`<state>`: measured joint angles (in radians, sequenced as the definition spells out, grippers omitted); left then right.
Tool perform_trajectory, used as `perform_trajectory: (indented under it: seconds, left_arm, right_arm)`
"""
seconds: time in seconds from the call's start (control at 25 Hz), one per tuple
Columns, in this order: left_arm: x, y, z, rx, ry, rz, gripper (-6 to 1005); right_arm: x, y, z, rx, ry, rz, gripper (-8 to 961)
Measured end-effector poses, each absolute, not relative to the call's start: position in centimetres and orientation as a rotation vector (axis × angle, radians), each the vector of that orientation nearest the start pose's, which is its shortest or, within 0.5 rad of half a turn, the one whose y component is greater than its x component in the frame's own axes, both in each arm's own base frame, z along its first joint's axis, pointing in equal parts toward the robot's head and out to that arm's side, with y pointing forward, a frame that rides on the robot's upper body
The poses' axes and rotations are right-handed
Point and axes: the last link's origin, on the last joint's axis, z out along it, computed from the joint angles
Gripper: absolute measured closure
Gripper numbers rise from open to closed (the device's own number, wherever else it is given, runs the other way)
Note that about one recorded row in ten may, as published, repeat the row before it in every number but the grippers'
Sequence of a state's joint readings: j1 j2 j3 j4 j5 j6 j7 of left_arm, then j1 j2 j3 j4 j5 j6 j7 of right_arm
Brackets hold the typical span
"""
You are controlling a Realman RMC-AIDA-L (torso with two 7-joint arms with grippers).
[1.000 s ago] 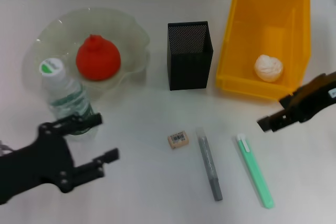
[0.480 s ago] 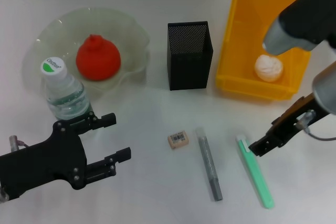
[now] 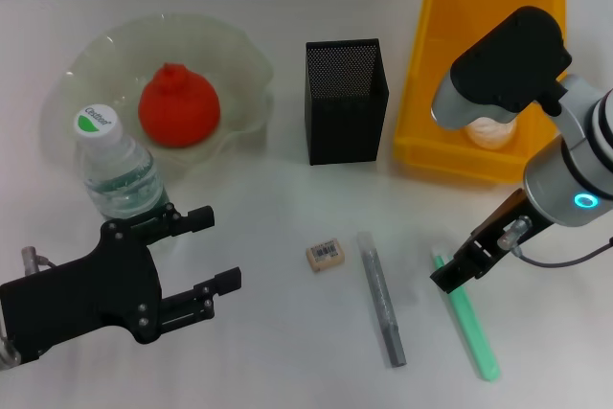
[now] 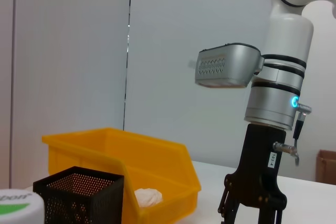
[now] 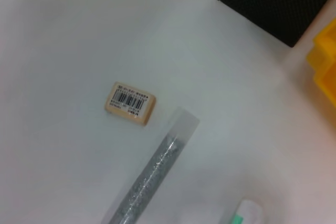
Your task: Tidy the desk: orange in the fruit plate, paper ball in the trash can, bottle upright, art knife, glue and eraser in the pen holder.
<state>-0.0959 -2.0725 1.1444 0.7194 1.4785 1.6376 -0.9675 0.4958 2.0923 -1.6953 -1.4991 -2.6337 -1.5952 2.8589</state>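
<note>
Right hand (image 3: 450,277) is set over the white-tip end of the art knife (image 3: 469,318), lying flat on the worktop (image 3: 287,332), prob. for pickup; finger opening can't be told; left hand (image 3: 206,251) is parked open, empty, beside the upright bottle (image 3: 117,171).

Orange (image 3: 179,107) in fruit plate (image 3: 239,55), bottle (image 3: 120,174) upright

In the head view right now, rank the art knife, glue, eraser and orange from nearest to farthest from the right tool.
1. Art knife, directly beneath the right tool.
2. Glue, just left of it.
3. Eraser, farther left.
4. Orange, in the fruit plate, far left.
</note>
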Motion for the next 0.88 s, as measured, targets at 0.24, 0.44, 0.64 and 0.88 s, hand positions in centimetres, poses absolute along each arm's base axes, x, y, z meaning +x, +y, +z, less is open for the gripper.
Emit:
perform_trajectory:
  seconds: [0.24,0.44,0.64,0.88]
  left_arm:
    - [-29.5,21.8,-1.4,-2.627,-0.317,-0.929,301]
    - [-29.5,21.8,-1.5,-2.628,-0.315,-0.929,301]
    - [-29.4,21.9,-1.4,-2.629,-0.311,-0.930,301]
    - [-29.5,21.9,-1.4,-2.629,-0.311,-0.929,301]
  right_arm:
    - [17.8,30.7,-4.4,-2.533,1.046,-0.667,217]
    - [17.9,30.8,-4.5,-2.525,1.067,-0.651,447]
    - [18.1,30.8,-4.6,-2.520,1.081,-0.648,448]
    - [18.1,30.9,-4.9,-2.517,1.083,-0.644,451]
